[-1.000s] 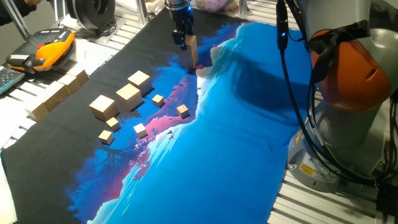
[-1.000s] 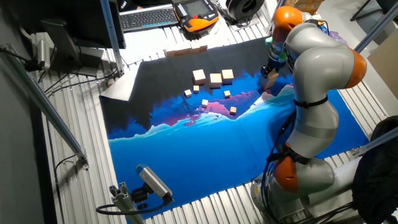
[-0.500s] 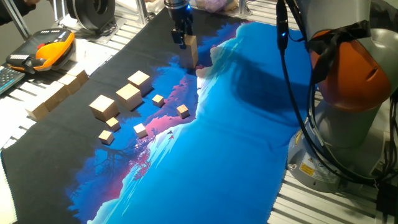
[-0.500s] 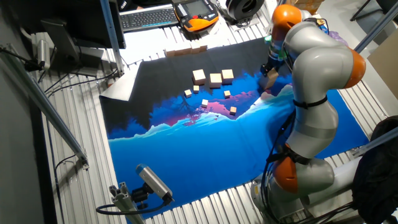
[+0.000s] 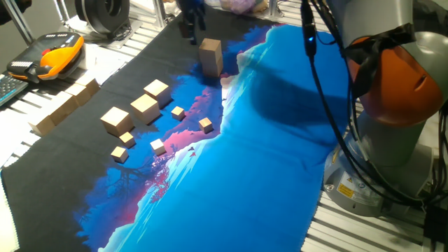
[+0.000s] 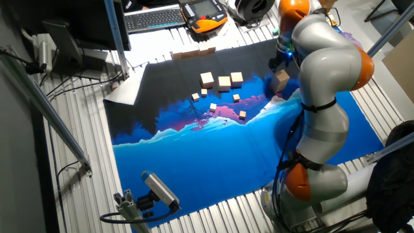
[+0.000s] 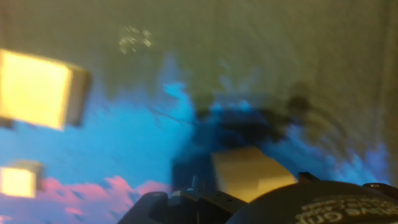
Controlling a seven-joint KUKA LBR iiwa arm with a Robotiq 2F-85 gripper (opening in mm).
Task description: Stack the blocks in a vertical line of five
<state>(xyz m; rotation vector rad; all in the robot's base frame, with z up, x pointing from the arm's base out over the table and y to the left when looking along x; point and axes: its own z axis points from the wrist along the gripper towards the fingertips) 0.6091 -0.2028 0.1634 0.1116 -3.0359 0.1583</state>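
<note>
While the two-finger gripper (image 5: 190, 21) hangs blurred above and beside it, jaws open, the two-high stack of plain light-tan wooden cubes (image 5: 211, 58) stands free on the blue-and-black printed cloth (image 5: 280, 140). Three matching loose wooden cubes (image 5: 144, 108) sit close together, near tiny tan cubes (image 5: 205, 124). Likely light, rigid, smooth: pinch opposite flat side faces mid-height.

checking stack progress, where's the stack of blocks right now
In one fixed view the stack of blocks stands at the far end of the mat, where black meets blue, beyond the three loose blocks; the gripper is above and left of it, not touching.
</note>
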